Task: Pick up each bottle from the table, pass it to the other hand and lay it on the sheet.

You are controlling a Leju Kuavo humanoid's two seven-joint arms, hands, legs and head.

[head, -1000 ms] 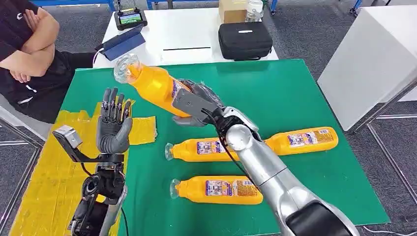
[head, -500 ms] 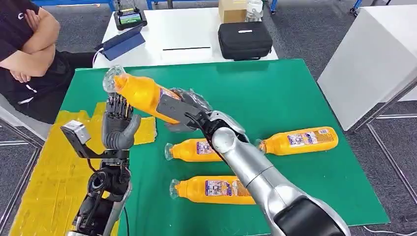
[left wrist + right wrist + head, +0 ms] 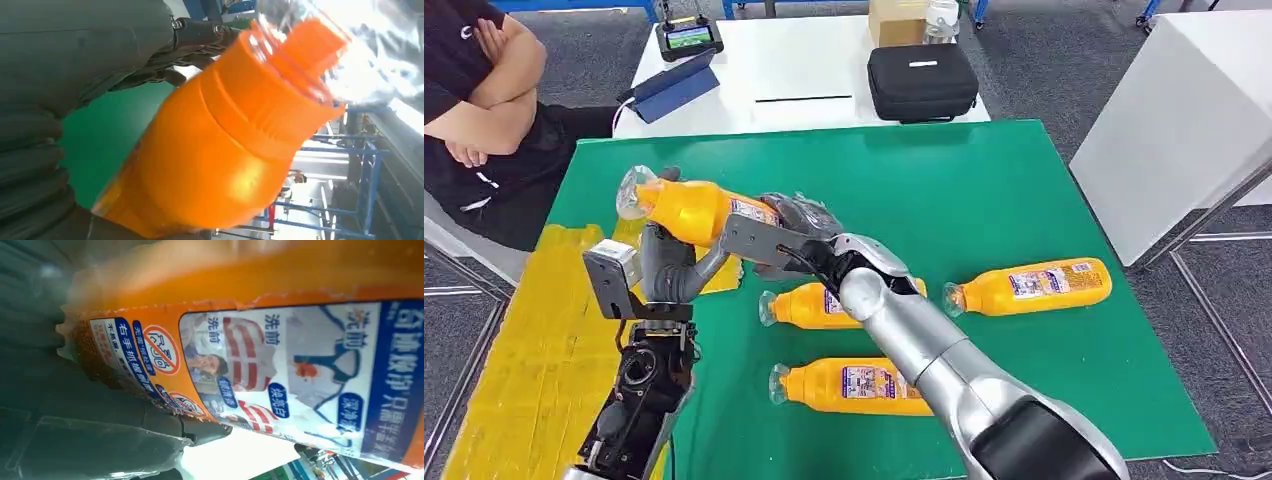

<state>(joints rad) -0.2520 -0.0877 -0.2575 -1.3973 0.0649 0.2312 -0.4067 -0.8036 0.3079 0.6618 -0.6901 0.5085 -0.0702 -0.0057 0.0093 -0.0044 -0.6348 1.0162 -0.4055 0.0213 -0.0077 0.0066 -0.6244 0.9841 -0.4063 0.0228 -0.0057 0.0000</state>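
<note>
My right hand (image 3: 794, 225) grips an orange bottle (image 3: 694, 205) by its labelled body, clear cap pointing far left, above the left side of the green table (image 3: 984, 190). My left hand (image 3: 669, 270) is raised right under the bottle's neck end. In the left wrist view the bottle (image 3: 215, 150) lies against the palm between thumb and fingers (image 3: 195, 32), which are not wrapped round it. The right wrist view shows the label (image 3: 280, 365) close up. Three more orange bottles lie on the table: one (image 3: 809, 305) partly behind my right arm, one (image 3: 1029, 285) to the right, one (image 3: 864, 387) near the front. The yellow sheet (image 3: 514, 360) is at the left.
A person (image 3: 484, 110) sits with folded arms at the far left. Behind the green table stands a white table with a black case (image 3: 922, 82), a tablet (image 3: 674, 88) and a controller (image 3: 688, 38). A white cabinet (image 3: 1184, 120) stands at the right.
My right hand has carried the bottle left and lower, to my left hand. The left hand moved only slightly right, and the bottle's neck end came to lie against its palm.
</note>
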